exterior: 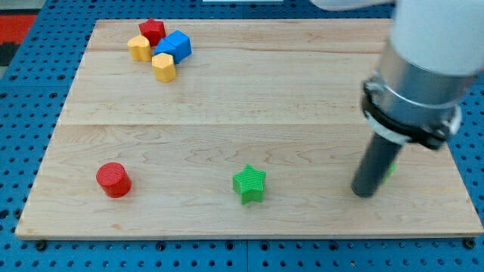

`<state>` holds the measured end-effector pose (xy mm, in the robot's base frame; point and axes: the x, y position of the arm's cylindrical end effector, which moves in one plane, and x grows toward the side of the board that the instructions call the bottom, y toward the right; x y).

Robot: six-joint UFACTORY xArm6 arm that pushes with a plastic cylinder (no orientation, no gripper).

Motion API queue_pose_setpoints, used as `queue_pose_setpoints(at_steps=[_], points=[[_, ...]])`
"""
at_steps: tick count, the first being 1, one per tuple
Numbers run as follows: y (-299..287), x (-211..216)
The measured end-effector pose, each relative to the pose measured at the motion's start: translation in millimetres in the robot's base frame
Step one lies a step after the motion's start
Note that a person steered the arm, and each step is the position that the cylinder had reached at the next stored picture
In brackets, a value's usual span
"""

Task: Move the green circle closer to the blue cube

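Camera view: my tip (364, 193) rests on the wooden board (227, 98) at the view's lower right, covering nearly all of the green circle (391, 169). There is no pincer. The blue cube (175, 45) sits far off, top left.

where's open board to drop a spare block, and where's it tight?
Widest bare patch: the middle of the board, between the top-left cluster and the bottom row. Top right is bare too. Crowded: top left, where the blue cube, red block and two yellow blocks huddle. Bottom right, my tip stands in front of the green circle, mostly hiding it. Gaps separate the red cylinder and green star.
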<state>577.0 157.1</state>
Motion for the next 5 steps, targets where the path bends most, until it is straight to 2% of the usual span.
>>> queue_pose_setpoints(at_steps=[1, 2, 3, 4, 5], points=[[20.5, 9.1], [84.0, -5.2], [-2.3, -62.1], [-29.8, -93.3], [-10.7, -96.5]])
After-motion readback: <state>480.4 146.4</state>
